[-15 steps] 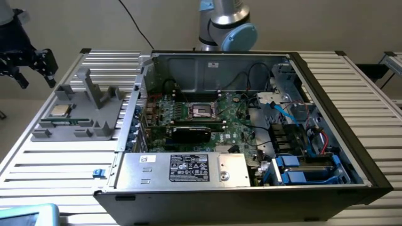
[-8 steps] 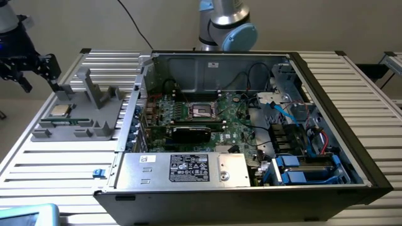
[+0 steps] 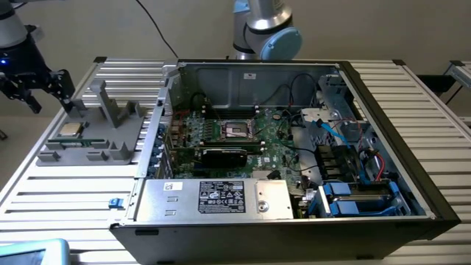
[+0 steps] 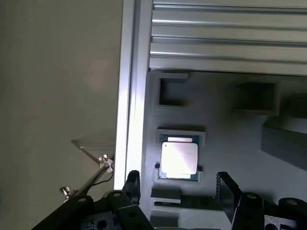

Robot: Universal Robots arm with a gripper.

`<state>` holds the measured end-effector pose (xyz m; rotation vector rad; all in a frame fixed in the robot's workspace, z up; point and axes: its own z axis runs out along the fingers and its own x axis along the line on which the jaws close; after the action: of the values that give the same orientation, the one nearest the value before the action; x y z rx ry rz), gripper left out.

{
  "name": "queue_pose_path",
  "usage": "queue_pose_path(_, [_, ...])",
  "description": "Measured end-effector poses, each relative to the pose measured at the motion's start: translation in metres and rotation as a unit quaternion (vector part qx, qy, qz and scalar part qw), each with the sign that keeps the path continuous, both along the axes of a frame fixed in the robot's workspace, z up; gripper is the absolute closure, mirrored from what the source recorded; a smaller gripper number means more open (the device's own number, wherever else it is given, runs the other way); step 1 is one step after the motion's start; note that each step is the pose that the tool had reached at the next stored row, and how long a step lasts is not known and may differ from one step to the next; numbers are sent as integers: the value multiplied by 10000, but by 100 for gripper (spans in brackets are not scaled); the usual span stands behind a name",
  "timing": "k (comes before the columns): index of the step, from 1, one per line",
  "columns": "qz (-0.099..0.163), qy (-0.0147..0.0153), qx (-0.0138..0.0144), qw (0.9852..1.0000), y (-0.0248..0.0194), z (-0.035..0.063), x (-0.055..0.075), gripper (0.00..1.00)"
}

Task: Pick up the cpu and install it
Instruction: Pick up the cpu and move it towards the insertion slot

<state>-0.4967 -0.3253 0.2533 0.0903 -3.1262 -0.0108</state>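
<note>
Fingers (image 4: 228, 191) are standing wide apart and holding nothing, hanging just above the cpu (image 4: 179, 158), which is sitting flat in a pocket of the grey holder (image 4: 225, 139) on the counter (image 4: 225, 43), off to the exterior view's left of the open case (image 3: 250, 83). I'm guessing it's going to handle light and stiff but delicate, with a slick metal top, so pinching two opposite edges is looking safest.

Room is lying open straight above small silvery square cpu (image 3: 71, 130) at exterior view's left, under black gripper (image 3: 50, 100) w/ jaws spread. Tall grey plastic uprights (image 3: 110, 105) are standing just beside. Metal pc case wall (image 3: 160, 118) is rising btwn cpu & black square socket frame (image 3: 239, 130) at frame centre, black card (image 3: 224, 155) crowding just below it.
</note>
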Motion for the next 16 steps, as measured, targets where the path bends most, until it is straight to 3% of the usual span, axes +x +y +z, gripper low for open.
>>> queue_pose_path(5, [-1,1,1,10000,-24,-91,12,25])
queue_pose_path(10, [-1,0,43,10000,-36,-178,22,25])
queue_pose_path(16, [-2,-1,44,10000,-37,-196,23,25])
